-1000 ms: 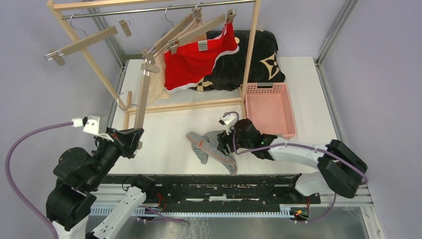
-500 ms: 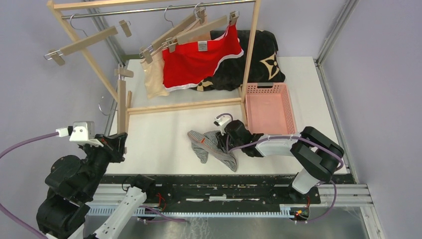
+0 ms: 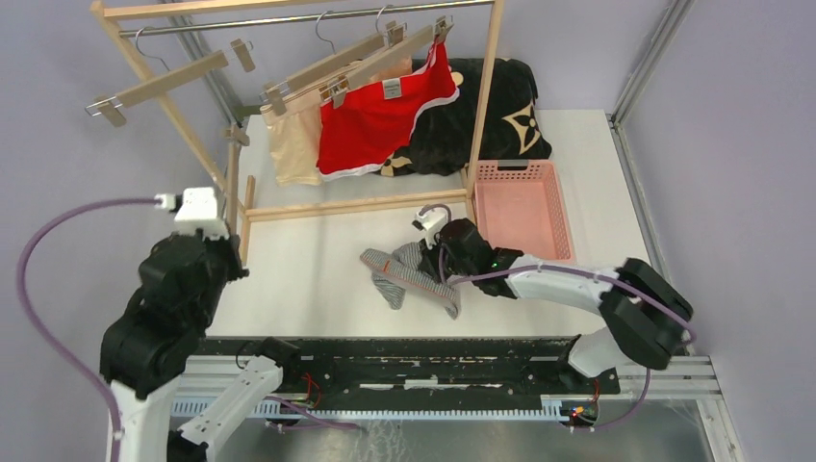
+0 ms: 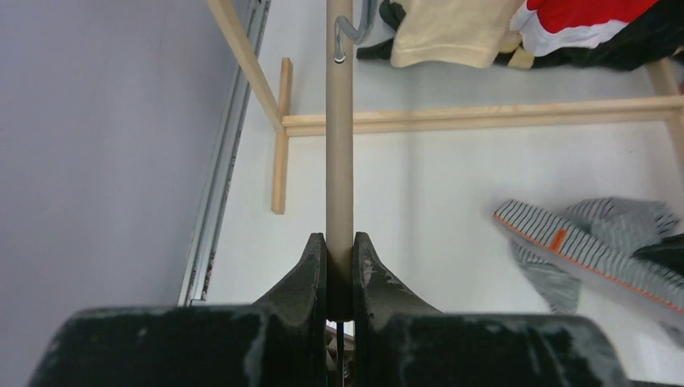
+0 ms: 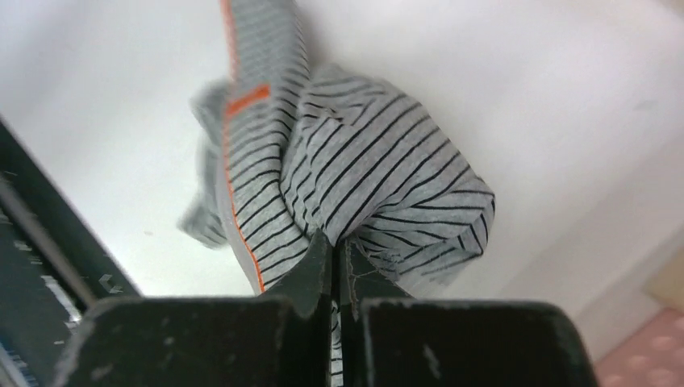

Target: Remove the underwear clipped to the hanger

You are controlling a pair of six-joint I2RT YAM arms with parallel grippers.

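- Underwear, striped grey and white (image 3: pixel 412 277), lies bunched on the white table (image 3: pixel 308 260) near the front edge, just left of the pink basket (image 3: pixel 520 207); the right gripper (image 3: pixel 441 262) sits at the cloth's right side, fingers together and pinched on a fold of it.
- From the right wrist, the fold bulges out just past the closed fingertips (image 5: pixel 319 254), with the band's orange edging running off to the left.
- The left gripper (image 4: pixel 339 242) is clamped on the bar of a bare wooden hanger (image 4: pixel 339 121), which points away toward the rack with its metal hook at the middle of the bar. It is well apart from the striped pair.
- The beige underwear (image 3: pixel 296 149) and the red underwear (image 3: pixel 370 120) hang clipped to hangers on the rail (image 3: pixel 289 19) of the wooden rack (image 3: pixel 486 96) at the far side of the table.
- The red pair carries a small pale label (image 3: pixel 391 89) at its waistband; its writing is too small to read. An orange tab (image 5: pixel 246 98) on the striped pair shows no legible text.
- A black cushion (image 3: pixel 500 106) with tan flower marks lies behind the rack.
- Another bare hanger (image 3: pixel 164 82) hangs at the rail's left end.
- Pale lilac walls enclose the table.
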